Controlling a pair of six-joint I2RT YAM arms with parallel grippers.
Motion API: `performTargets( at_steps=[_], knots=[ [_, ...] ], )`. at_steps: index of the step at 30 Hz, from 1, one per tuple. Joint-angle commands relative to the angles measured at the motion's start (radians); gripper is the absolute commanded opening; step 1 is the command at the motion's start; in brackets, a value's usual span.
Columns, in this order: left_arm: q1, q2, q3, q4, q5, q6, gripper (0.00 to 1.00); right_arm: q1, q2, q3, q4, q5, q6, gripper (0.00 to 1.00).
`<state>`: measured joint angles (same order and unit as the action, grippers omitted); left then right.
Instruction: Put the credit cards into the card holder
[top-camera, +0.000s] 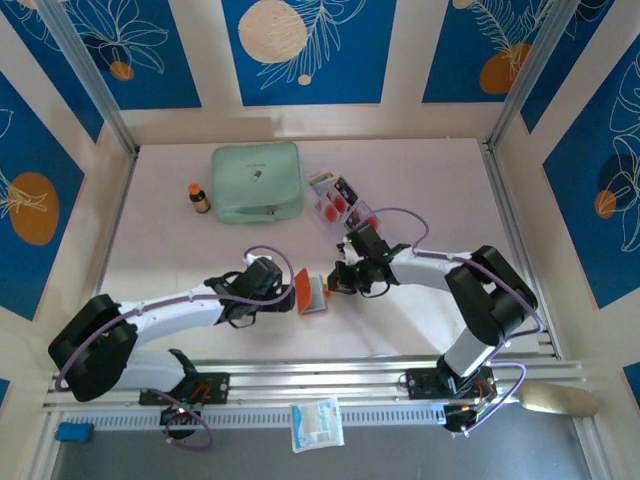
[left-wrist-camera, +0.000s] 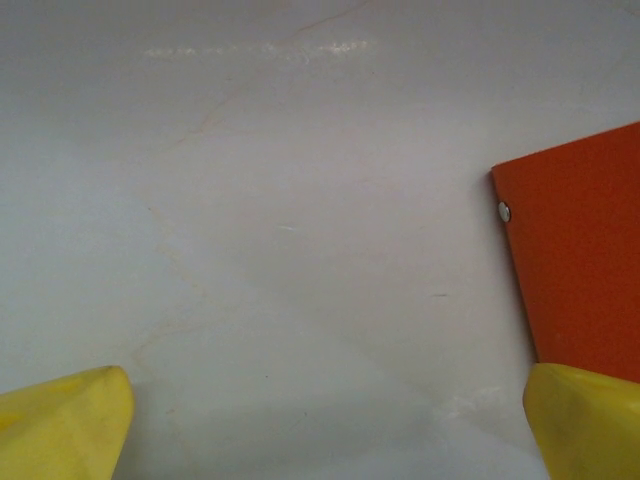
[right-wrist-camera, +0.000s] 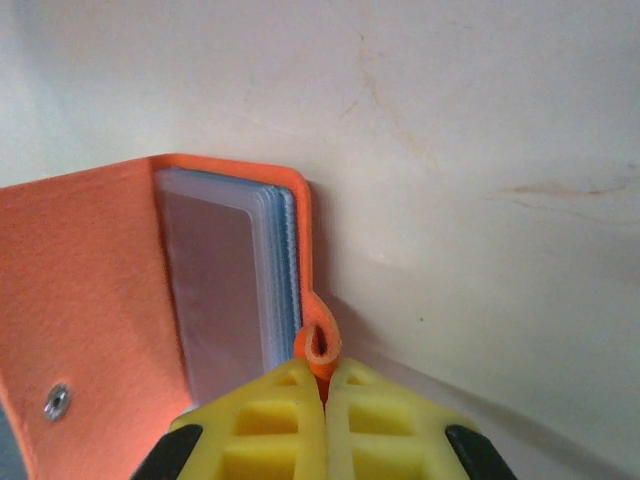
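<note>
One orange-red folding card holder (top-camera: 305, 290), one mint-green zip pouch (top-camera: 257, 182), one small brown bottle with an orange cap (top-camera: 199, 198), one striped packet (top-camera: 320, 180), and a cluster of red-circled white-and-black cards (top-camera: 340, 205), too overlapped to count.

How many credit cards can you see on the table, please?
4, it seems: credit cards in one overlapping cluster right of the mint-green pouch, beyond the right gripper; overlap may hide another.
</note>
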<state>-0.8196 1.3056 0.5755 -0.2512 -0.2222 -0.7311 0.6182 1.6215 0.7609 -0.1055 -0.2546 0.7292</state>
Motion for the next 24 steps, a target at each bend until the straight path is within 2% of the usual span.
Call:
performTargets(
  at_steps=[1, 8, 18, 23, 24],
  knots=[
    [-0.005, 0.007, 0.03, -0.018, -0.017, 0.015, 1.0, -0.03, -0.055, -0.05, 0.162, -0.155, 0.064, 0.0],
    [-0.004, 0.028, 0.044, -0.013, -0.022, 0.024, 1.0, -0.066, -0.065, -0.117, 0.353, -0.295, 0.111, 0.0],
    [-0.004, 0.067, 0.082, 0.009, -0.01, 0.035, 1.0, -0.089, 0.02, -0.162, 0.538, -0.384, 0.2, 0.0],
    [-0.004, 0.077, 0.105, 0.018, -0.002, 0.047, 1.0, -0.089, 0.041, -0.155, 0.516, -0.384, 0.193, 0.0],
    [-0.004, 0.08, 0.108, 0.018, 0.0, 0.049, 1.0, -0.09, 0.04, -0.148, 0.492, -0.377, 0.185, 0.03]
  ],
)
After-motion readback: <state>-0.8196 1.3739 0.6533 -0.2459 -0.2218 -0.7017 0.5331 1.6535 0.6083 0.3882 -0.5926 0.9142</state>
